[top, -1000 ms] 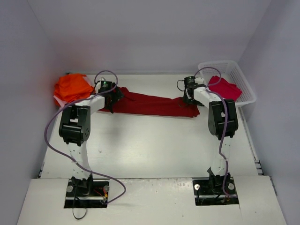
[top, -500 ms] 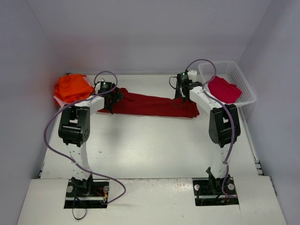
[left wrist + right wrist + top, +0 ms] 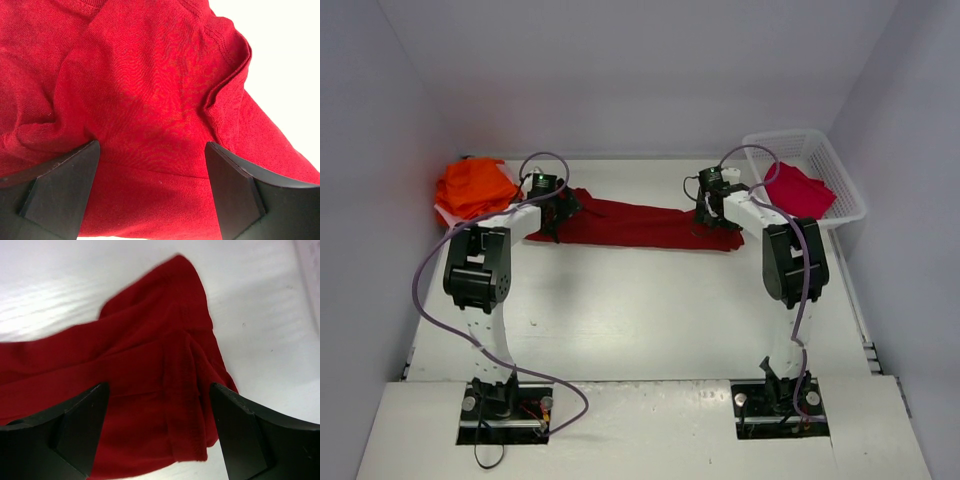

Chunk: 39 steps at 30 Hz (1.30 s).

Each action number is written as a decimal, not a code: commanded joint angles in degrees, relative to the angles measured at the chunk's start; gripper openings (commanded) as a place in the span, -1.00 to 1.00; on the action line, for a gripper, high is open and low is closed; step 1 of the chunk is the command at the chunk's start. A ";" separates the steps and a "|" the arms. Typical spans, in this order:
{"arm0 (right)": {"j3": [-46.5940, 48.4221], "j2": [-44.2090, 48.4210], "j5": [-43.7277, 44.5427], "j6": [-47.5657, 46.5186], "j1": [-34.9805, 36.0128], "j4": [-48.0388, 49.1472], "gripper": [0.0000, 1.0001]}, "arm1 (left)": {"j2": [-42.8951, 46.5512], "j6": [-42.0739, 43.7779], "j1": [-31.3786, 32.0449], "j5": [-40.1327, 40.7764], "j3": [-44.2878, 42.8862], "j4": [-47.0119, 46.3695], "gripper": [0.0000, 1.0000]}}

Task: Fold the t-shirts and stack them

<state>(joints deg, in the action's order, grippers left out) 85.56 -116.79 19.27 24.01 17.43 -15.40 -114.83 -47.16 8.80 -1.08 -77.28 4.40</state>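
Observation:
A large dark red t-shirt (image 3: 640, 222) lies stretched in a long band across the far part of the table. My left gripper (image 3: 552, 215) hovers at its left end, jaws open over the wrinkled red cloth (image 3: 150, 100) with nothing between the fingers. At the band's right end my right gripper (image 3: 710, 213) is open too, straddling the hem and a folded edge (image 3: 150, 375). Bright orange t-shirts (image 3: 472, 187) sit piled at the far left. A crimson t-shirt (image 3: 798, 190) lies in the basket.
The white plastic lattice basket (image 3: 780, 134) stands at the far right corner against the wall. White table (image 3: 260, 300) shows to the right of the shirt's end. Walls close in the table on three sides.
My right arm has swung left over the shirt's right end. The left arm has stayed in place.

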 commanded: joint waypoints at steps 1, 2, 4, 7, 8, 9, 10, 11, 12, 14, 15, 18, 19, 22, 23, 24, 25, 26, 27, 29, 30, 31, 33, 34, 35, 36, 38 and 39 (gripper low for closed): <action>-1.62 -0.28 -0.46 1.92 -0.20 1.60 0.56 | 0.40 1.37 -2.03 1.08 0.11 8.16 0.63; -2.06 -0.36 -0.55 2.09 -0.12 1.69 0.56 | 0.13 1.28 -2.12 1.08 -0.24 8.34 0.64; -2.94 -0.28 -1.25 2.70 -0.12 2.12 0.56 | -0.57 1.02 -2.38 -0.31 -1.47 8.51 0.64; -4.96 0.69 -1.43 3.32 0.15 2.56 0.56 | -1.80 0.75 -2.47 -0.50 -3.83 9.04 0.63; -6.09 1.65 -1.43 3.41 0.32 2.57 0.56 | -2.07 0.66 -2.47 -0.67 -4.54 9.22 0.64; -6.89 2.09 -0.99 3.59 0.58 2.83 0.56 | -2.50 0.58 -2.47 -0.68 -5.16 9.57 0.63; -7.68 3.40 -0.81 4.02 0.93 2.92 0.56 | -2.77 0.49 -2.47 -0.76 -6.30 9.66 0.64; -9.43 4.02 -0.81 4.29 1.11 3.00 0.56 | -3.38 0.40 -2.47 -0.85 -6.92 9.83 0.63; -10.32 4.64 -0.64 4.46 1.38 3.27 0.56 | -3.65 0.40 -2.47 -0.94 -7.53 9.92 0.63; -12.68 6.31 -0.37 4.91 2.52 3.27 0.56 | -4.35 0.22 -2.56 -0.85 -9.38 10.01 0.63; -13.48 6.84 -0.02 5.17 2.96 3.27 0.56 | -5.31 0.31 -2.47 -0.94 -10.08 10.18 0.64; -16.38 9.55 0.33 5.96 5.15 3.27 0.57 | -7.60 0.48 -2.12 -1.20 -12.72 10.10 0.63; -17.09 10.09 0.42 6.40 6.29 3.27 0.57 | -8.30 0.57 -1.94 -1.20 -14.38 10.18 0.64; -19.20 11.50 -0.02 6.92 8.31 3.01 0.57 | -11.64 0.92 -1.24 -1.46 -17.64 11.50 0.64; -19.81 11.93 -0.11 7.54 8.76 2.92 0.57 | -13.04 1.01 -1.06 -1.55 -19.65 12.20 0.63; -21.03 12.90 -0.19 7.89 9.11 2.74 0.57 | -13.66 1.01 -0.72 -1.55 -20.45 12.47 0.64; -21.74 13.34 -0.28 8.24 9.81 2.65 0.57 | -14.45 1.19 -0.54 -1.64 -21.85 12.64 0.64; -23.06 13.95 -0.28 8.86 10.16 2.39 0.57 | -14.72 1.10 -0.10 -1.64 -22.47 13.08 0.64; -23.76 15.18 -0.11 9.21 10.60 2.30 0.57 | -15.07 1.28 0.08 -1.64 -23.18 13.26 0.64; -25.26 16.68 0.07 10.35 12.09 1.78 0.58 | -15.78 1.36 0.43 -1.73 -25.02 13.79 0.64; -26.75 17.99 0.07 10.70 12.71 1.69 0.58 | -16.04 1.37 0.69 -1.73 -25.73 14.14 0.63; -27.54 18.70 0.07 11.05 13.24 1.69 0.57 | -16.30 1.45 0.96 -1.73 -26.34 14.49 0.64; -29.21 20.11 0.86 11.85 15.43 1.60 0.58 | -16.83 1.63 1.66 -1.73 -28.01 15.10 0.63; -29.66 20.46 1.21 12.20 16.14 1.34 0.58 | -17.18 1.63 2.01 -1.73 -28.63 15.54 0.63; -30.01 21.25 1.47 12.55 17.62 0.73 0.58 | -17.27 1.72 2.36 -1.73 -29.16 15.81 0.63; -30.36 21.60 1.56 13.77 18.42 0.37 0.58 | -17.36 1.80 2.71 -1.73 -29.86 15.98 0.64; -31.33 22.39 1.65 15.01 20.18 -0.33 0.58 | -17.45 1.89 3.86 -1.73 -30.30 16.07 0.64; -31.59 22.66 1.74 16.32 21.93 -0.51 0.57 | -17.54 1.89 4.29 -1.90 -30.65 16.07 0.63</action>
<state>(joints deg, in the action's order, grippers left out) 54.94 -97.27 19.62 36.38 36.12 -12.43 -131.92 -45.32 10.76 -1.32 -106.30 16.95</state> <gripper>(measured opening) 0.789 0.818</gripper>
